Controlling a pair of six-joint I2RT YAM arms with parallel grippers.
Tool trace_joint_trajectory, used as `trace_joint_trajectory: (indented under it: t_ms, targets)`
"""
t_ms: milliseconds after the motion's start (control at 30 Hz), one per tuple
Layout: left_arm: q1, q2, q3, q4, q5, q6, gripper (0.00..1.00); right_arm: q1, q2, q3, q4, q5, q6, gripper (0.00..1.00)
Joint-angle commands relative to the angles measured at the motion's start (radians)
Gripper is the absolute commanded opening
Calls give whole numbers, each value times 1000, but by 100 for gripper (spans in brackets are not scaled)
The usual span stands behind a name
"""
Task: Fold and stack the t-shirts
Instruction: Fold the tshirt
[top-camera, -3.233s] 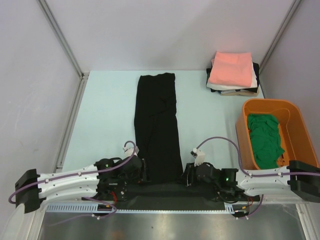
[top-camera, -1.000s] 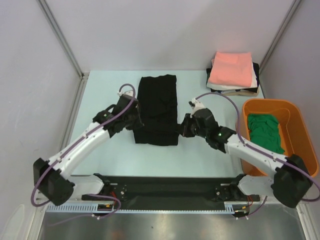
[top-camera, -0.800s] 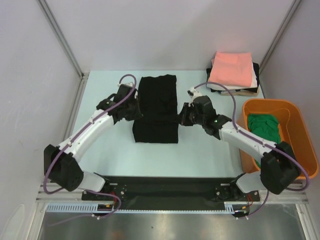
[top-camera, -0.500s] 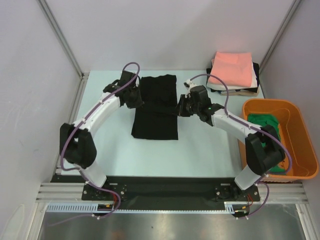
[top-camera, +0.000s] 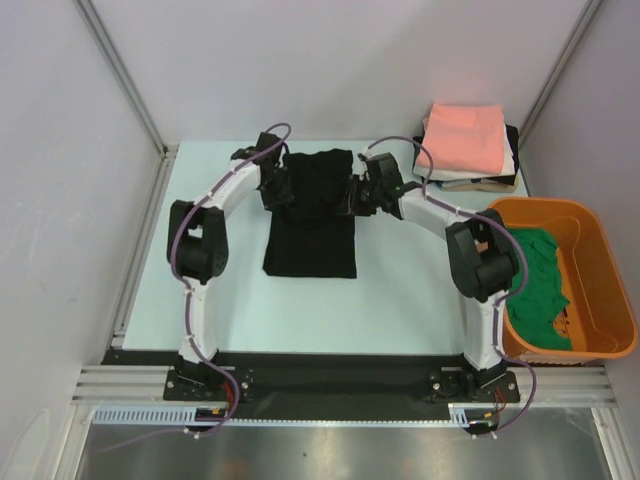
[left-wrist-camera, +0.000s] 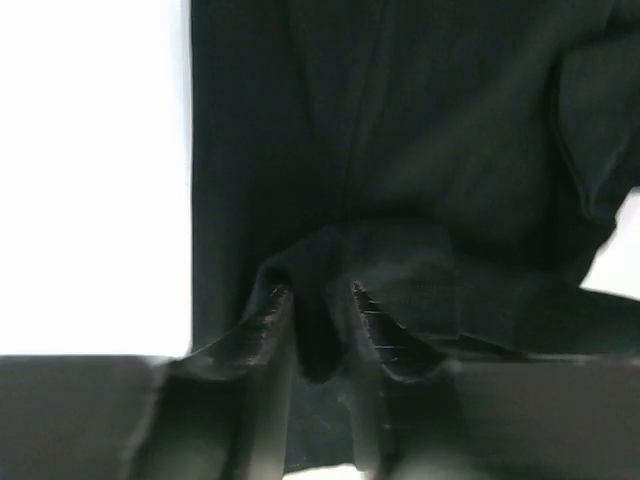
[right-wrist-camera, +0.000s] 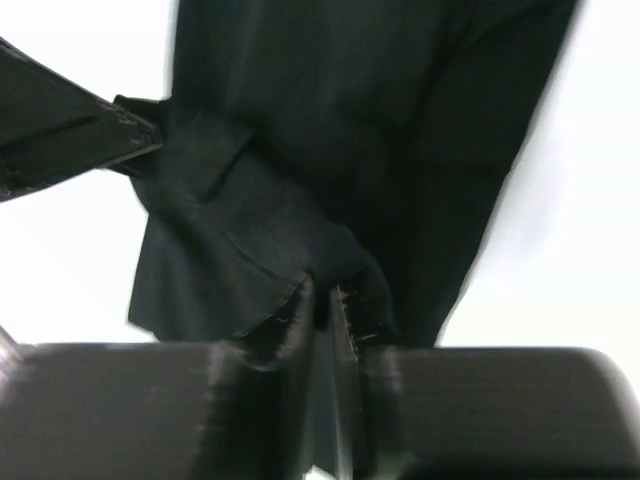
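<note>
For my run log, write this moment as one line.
step: fold black shirt; left tool: letting go of its left edge; right tool: gripping its right edge

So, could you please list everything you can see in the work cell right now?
black t-shirt: one, black, lying lengthwise at the middle of the table.
salmon-pink t-shirt: one, salmon-pink, on top of the folded stack at the far right corner.
layers beneath: count unclear; white, black and tan edges showing under the salmon-pink one.
orange tub: one, orange, at the table's right edge.
green cloth: count unclear, green, crumpled inside the orange tub.
table: one, pale blue-green.
left pincer: one, black, at the shirt's left edge, with a fold of black cloth between its jaws.
right pincer: one, black, at the shirt's right edge, pinching black cloth.
</note>
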Motion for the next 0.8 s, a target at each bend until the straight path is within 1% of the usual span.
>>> trace_joint_trajectory:
  t_ms: [0,33,67,100,133,167,200,233,300,333,367,400,433,467,500,533,567,600,633,667,700,733,767]
  targets:
    - [34,109,228,-76,51,35,46,-43,128,198,-105,35,10,31]
    - [53,171,293,-113,43,32,51,-61,151,238,-119,17,4,45]
    - [62,192,391,-156,49,26,62,-67,171,289,-157,16,-8,58]
    - [73,210,433,-174,58,24,65,-74,200,330,-181,25,-20,62]
    - [94,226,468,-191,63,21,67,-87,210,410,-209,46,-30,66]
    - [103,221,497,-216,58,13,68,-97,214,439,-268,55,-45,68]
    - [112,211,497,-221,49,15,70,-103,210,456,-290,58,-50,68]
    - [117,168,485,-225,38,15,71,-113,169,437,-298,57,-56,68]
    - [122,102,383,-210,6,21,74,-126,104,353,-265,57,-57,69]
    - [123,24,331,-196,3,24,75,-124,19,302,-243,54,-54,70]
    - [122,-22,206,-148,6,27,75,-121,-19,183,-200,46,-50,71]
    - [122,-68,135,-118,9,29,76,-111,-60,127,-182,28,-31,72]
    - [122,-158,67,-95,9,27,76,-103,-95,72,-162,17,-25,73]
    - [120,-206,-75,-45,15,20,77,-88,-158,-39,-128,9,-17,75]
    - [122,-254,-151,-12,29,15,77,-62,-184,-88,-114,-1,1,76]
    - [119,-345,-227,20,40,9,77,-45,-209,-147,-96,-10,15,76]
    - [116,-390,-372,87,52,-5,78,-34,-256,-198,-46,-27,24,78]
    - [114,-432,-439,118,73,-11,79,-16,-273,-297,-19,-53,38,79]
    - [111,-502,-501,144,80,-29,80,-11,-290,-339,4,-64,73,80]
    - [109,-532,-609,191,93,-40,81,-5,-313,-378,54,-76,85,80]
    - [108,-558,-657,216,124,-46,81,0,-323,-451,80,-98,102,80]
    - [105,-599,-700,242,141,-57,82,6,-327,-474,100,-104,121,80]
    - [105,-616,-777,284,156,-78,82,12,-327,-499,137,-115,124,80]
